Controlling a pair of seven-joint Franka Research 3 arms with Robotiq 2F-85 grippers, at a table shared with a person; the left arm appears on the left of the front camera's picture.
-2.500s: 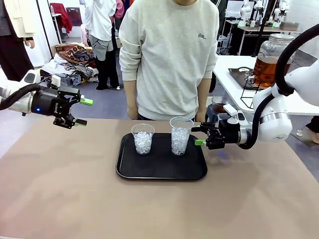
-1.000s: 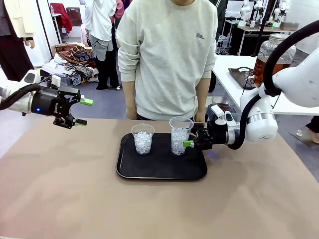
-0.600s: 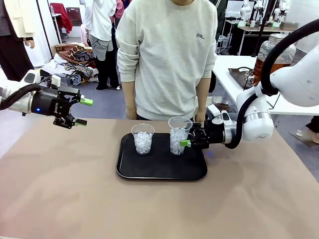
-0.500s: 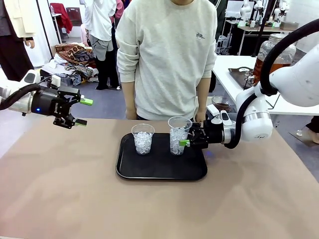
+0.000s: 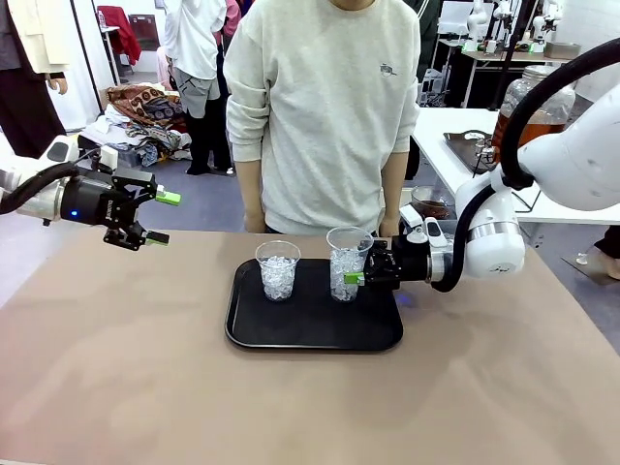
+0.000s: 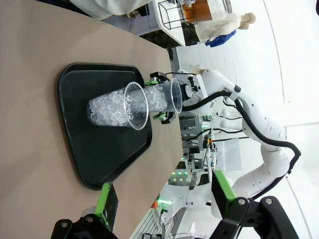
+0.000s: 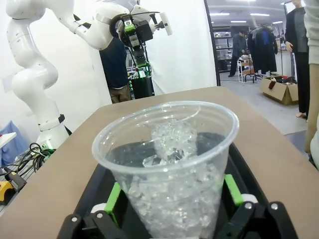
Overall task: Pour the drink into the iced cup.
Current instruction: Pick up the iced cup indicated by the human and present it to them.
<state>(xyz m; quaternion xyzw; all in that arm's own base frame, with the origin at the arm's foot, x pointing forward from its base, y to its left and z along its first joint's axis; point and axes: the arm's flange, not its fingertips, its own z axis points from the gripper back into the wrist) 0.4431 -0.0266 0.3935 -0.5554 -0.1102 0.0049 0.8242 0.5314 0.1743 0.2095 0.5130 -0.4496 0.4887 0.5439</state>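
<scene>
Nothing poured yet. Both iced cups sit dry on the tray (image 5: 315,336). The drinks I spot are amber liquid in a jar on the far-right side table, well apart, and a dark reddish-brown one in a clear container just behind my right gripper. My right gripper (image 5: 355,275) straddles the right iced cup (image 7: 169,164), jaws wide, pads beside its wall, no squeeze I can see. Left gripper (image 5: 162,218) hangs spread and empty at far left. Still to do: grasp, fetch, pour. Versus 2.5 s ago, the right gripper has come left from off the tray to around the cup, and the left is unchanged.
</scene>
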